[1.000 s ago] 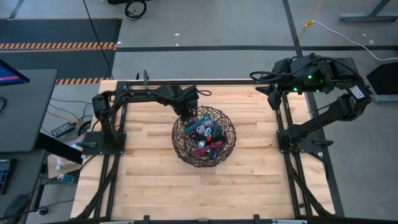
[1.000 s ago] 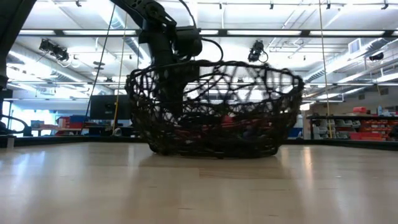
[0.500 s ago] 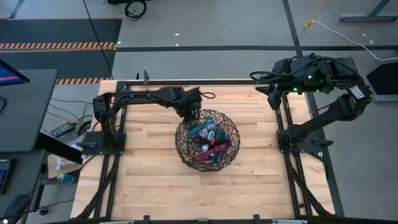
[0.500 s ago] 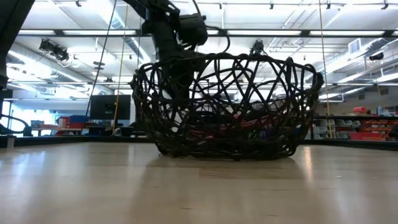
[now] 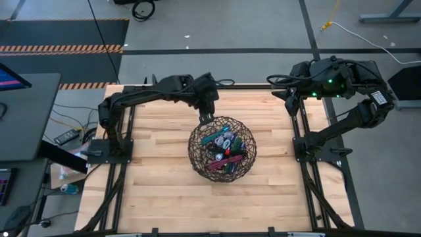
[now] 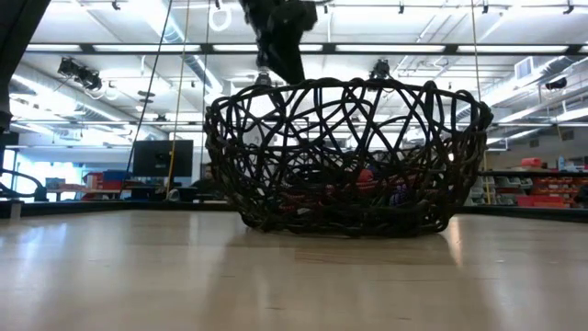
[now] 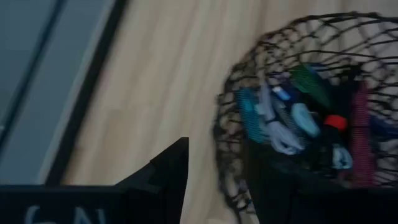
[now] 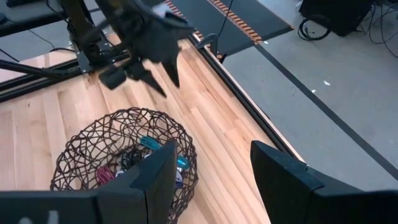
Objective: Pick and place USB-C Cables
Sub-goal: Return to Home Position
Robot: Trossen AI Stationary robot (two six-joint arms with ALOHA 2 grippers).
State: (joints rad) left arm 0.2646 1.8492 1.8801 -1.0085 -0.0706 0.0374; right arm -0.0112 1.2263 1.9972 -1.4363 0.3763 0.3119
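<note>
While right arm (image 5: 342, 82) sits folded, left arm (image 5: 158, 89) overhangs basket (image 5: 191, 148), both jaws released.

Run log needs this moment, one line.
cables in basket | basket centred on table | left gripper open above its rim | right gripper open at far corner

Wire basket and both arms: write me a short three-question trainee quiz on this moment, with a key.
1. True or false: the left gripper, above the rim of the wire basket, holds a cable.
2. The USB-C cables lie: A) scattered beside it, B) inside it, C) hanging from its rim.
3. Is the right gripper open or shut?
Key: 1 false; 2 B; 3 open.
</note>
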